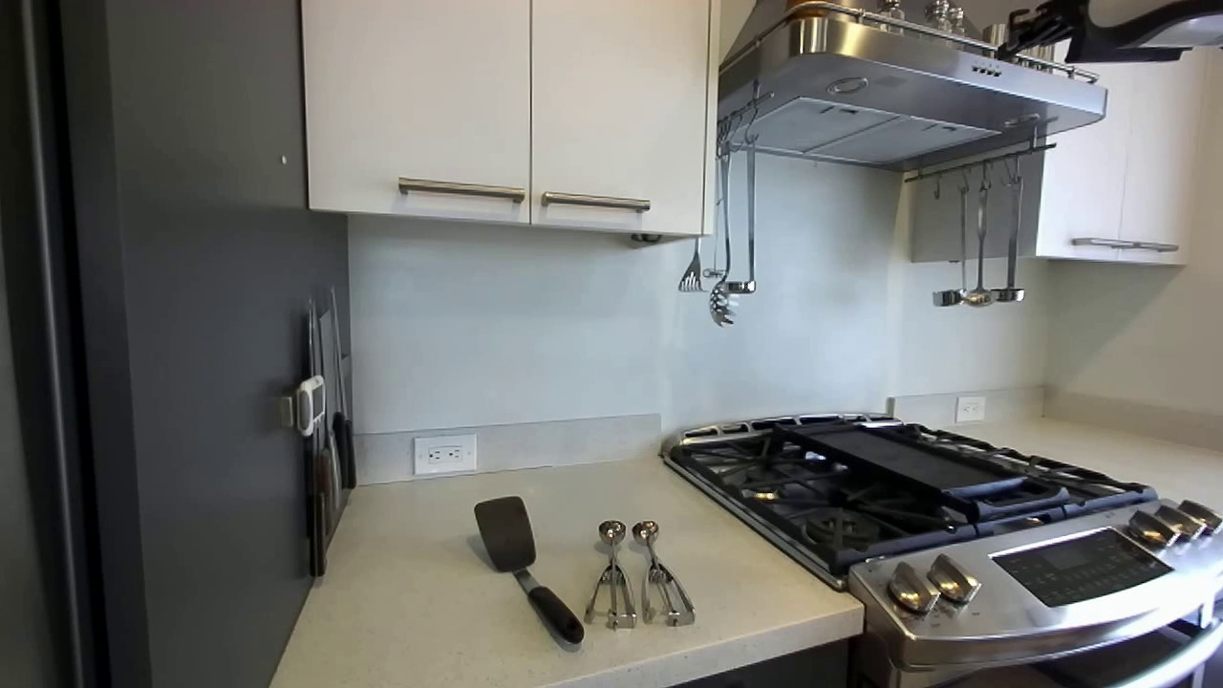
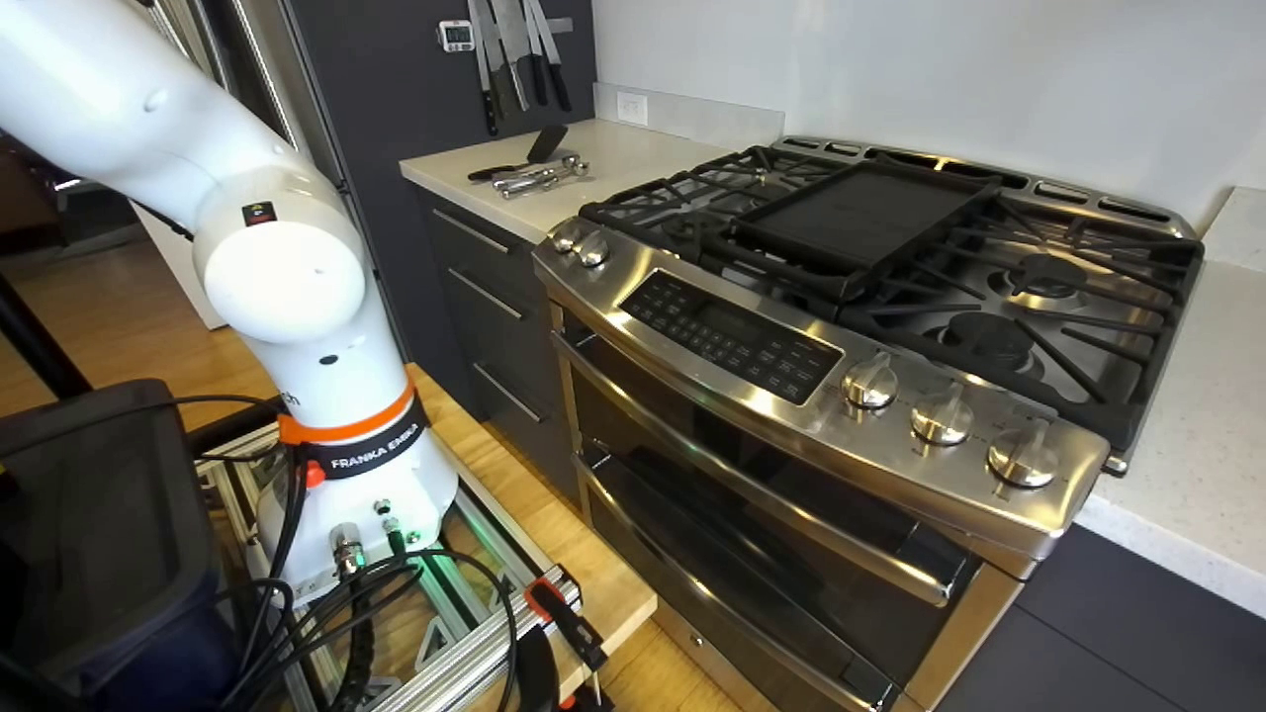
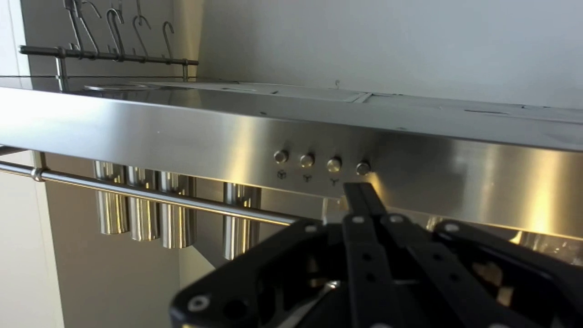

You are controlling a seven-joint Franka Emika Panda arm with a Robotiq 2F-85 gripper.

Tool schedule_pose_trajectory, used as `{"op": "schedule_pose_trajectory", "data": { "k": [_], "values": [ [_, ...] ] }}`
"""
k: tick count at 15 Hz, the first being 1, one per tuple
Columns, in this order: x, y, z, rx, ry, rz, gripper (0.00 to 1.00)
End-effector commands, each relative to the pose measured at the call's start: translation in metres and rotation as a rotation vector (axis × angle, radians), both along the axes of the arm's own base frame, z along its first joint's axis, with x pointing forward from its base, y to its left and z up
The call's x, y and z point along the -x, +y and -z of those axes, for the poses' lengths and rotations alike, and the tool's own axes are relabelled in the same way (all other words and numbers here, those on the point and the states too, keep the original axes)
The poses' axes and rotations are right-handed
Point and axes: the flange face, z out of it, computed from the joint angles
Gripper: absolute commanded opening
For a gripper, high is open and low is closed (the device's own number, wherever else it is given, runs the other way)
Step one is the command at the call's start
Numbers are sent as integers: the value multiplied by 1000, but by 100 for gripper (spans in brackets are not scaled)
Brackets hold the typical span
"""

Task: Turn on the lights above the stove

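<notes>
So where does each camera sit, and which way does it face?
Wrist view: on the robot's wrist, facing the buttons on the range hood, picture upside down; the gripper shows at the bottom.
An exterior view: before the counter, facing across it, stove and range hood at right; of the robot, only the gripper end shows, top right.
An exterior view: raised near the robot's base, looking down on the stove's front and top; base and white arm show, not the gripper.
Shared: both exterior views show the stove and spatula.
</notes>
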Motion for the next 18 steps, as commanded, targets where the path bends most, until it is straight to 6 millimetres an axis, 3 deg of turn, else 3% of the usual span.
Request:
{"op": "schedule_pose_trajectory", "data": {
  "k": [1, 18],
  "values": [
    [-7, 2, -3, 18, 14, -22, 0],
    [-26, -5, 1, 39, 24, -48, 0]
  ]
}}
